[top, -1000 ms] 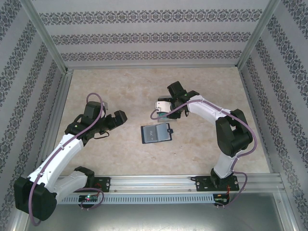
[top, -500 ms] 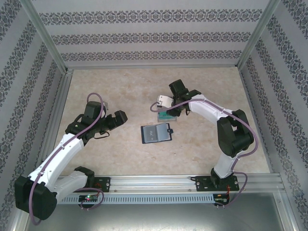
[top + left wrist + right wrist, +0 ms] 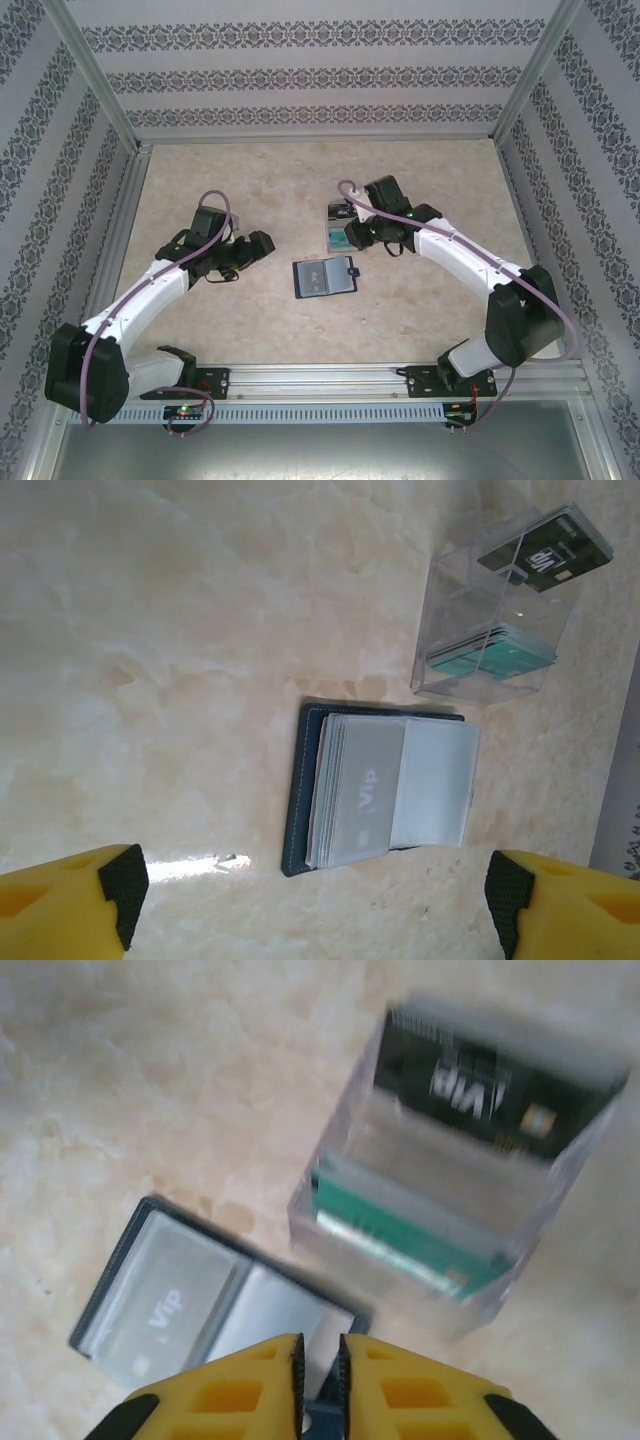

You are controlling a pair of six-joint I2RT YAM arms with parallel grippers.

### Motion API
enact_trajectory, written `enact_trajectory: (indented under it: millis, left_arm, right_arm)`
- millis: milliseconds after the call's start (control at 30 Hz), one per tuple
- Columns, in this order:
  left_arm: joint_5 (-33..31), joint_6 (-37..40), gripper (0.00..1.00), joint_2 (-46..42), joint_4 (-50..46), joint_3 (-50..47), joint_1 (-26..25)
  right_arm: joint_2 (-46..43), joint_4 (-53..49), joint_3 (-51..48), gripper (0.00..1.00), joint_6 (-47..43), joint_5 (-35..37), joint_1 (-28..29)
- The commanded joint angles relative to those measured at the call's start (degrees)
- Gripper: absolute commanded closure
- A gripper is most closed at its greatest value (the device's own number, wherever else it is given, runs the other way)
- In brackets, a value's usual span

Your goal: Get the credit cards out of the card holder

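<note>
The card holder (image 3: 322, 278) lies open and flat near the middle of the marbled table (image 3: 250, 180). Its short black clasp tab (image 3: 354, 271) sticks out at its 3 o'clock edge in the top view. A silvery-grey card marked "Vip" (image 3: 362, 795) sits in its pockets, beside a clear sleeve (image 3: 436, 780).

At about 1 o'clock from the holder, just beside it, stands a clear plastic box (image 3: 339, 229). In the left wrist view the box (image 3: 452, 590) holds a dark card with light marks (image 3: 546, 554) and a teal-green card (image 3: 490, 650). The right wrist view is blurred but shows the same two, the dark card (image 3: 490, 1080) toward 12 o'clock and the teal one (image 3: 400, 1222) below it.

The left gripper (image 3: 263, 243) hovers at 10 o'clock from the holder, apart from it. Its yellow fingers (image 3: 70, 905) are spread wide with nothing between them. The right gripper (image 3: 352, 233) sits over the box. Seen from its own wrist, the right gripper (image 3: 320, 1360) has its jaws drawn nearly together, leaving a thin slit, and grips nothing that can be made out.
</note>
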Motion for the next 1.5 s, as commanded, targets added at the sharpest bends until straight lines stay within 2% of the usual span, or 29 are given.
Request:
enact_trajectory:
  millis: [0, 133, 267, 400, 500, 567, 800, 967, 1467]
  left_arm:
    - [2.22, -1.55, 0.14, 2.60, 3.57, 0.84, -1.82]
    - [2.52, -2.28, 0.21, 6.73, 4.54, 2.30, -4.05]
    - [2.45, -2.36, 0.23, 9.22, 5.09, 3.49, -5.91]
    - [3.06, -1.80, 0.25, 11.50, 4.92, 4.65, -7.25]
    - [3.96, -1.60, 0.29, 13.02, 5.50, 4.81, -7.54]
    - [4.51, -1.49, 0.31, 13.91, 5.96, 4.84, -7.65]
    - [6.68, -0.31, 0.45, 17.23, 7.01, 5.49, -8.13]
    - [8.03, 0.18, 0.46, 19.92, 8.39, 5.66, -8.19]
    - [6.62, 2.50, 0.45, 26.38, 7.97, 7.62, -8.62]
  right_arm:
    - [-0.94, 2.15, -5.46, 0.80, 14.48, -2.61, 0.97]
    - [0.08, 5.70, -11.16, 0.70, 18.83, -2.72, 2.32]
    - [1.86, 11.18, -15.62, 0.69, 22.97, -3.98, 2.91]
    - [4.04, 13.39, -16.99, 0.68, 25.29, -2.24, 4.29]
    - [5.90, 13.87, -16.96, 0.69, 26.63, -1.19, 6.29]
    - [6.87, 14.68, -17.13, 0.74, 28.55, -0.55, 7.97]
    - [9.76, 15.61, -16.42, 0.80, 33.43, 1.48, 11.77]
    - [10.81, 15.71, -15.86, 0.81, 33.92, 1.59, 12.27]
    - [11.91, 16.00, -15.68, 0.80, 34.36, 1.14, 12.25]
